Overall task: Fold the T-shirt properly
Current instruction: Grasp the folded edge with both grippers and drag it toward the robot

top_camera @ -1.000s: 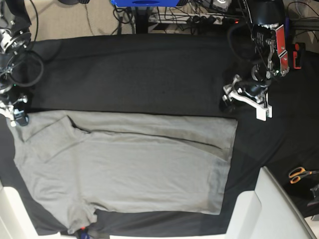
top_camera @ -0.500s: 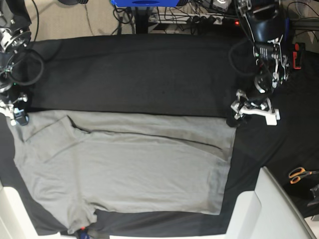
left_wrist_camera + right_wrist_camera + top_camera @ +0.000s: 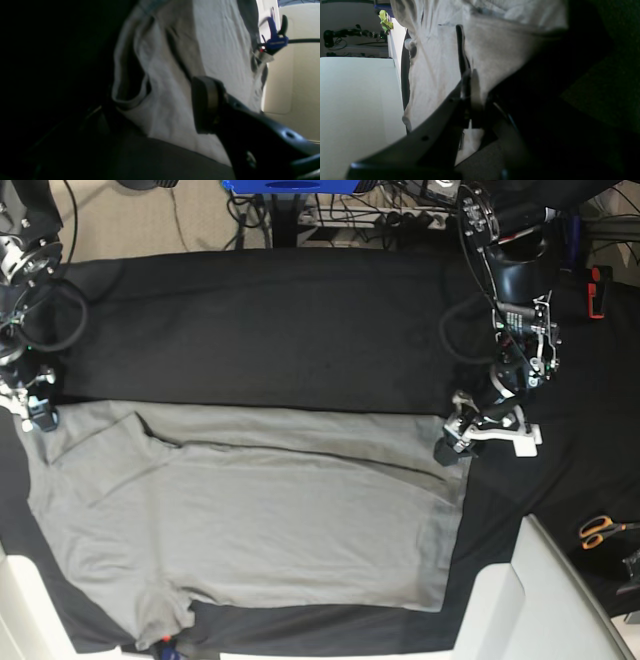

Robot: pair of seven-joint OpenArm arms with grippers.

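Note:
The grey T-shirt [image 3: 250,520] lies flat on the black table cloth [image 3: 280,330], its far long side folded in, collar end at the left. My left gripper [image 3: 480,442] stands open at the shirt's top right corner, one dark pad over the cloth edge. In the left wrist view one finger [image 3: 205,105] hovers over the T-shirt [image 3: 217,45]; the other is lost in shadow. My right gripper [image 3: 35,412] sits at the shirt's top left corner. Its fingers [image 3: 466,75] are shut with a sliver of the T-shirt [image 3: 435,62] pinched between them.
Orange-handled scissors [image 3: 600,530] lie at the right edge. White panels [image 3: 545,600] border the front right and front left. A blue clamp [image 3: 275,41] holds the cloth by the shirt's near edge. Cables [image 3: 400,220] and a red object [image 3: 597,290] sit at the back.
My left gripper has come down and leftward from the bare black cloth to the shirt's top right corner. The right gripper and the shirt have stayed put.

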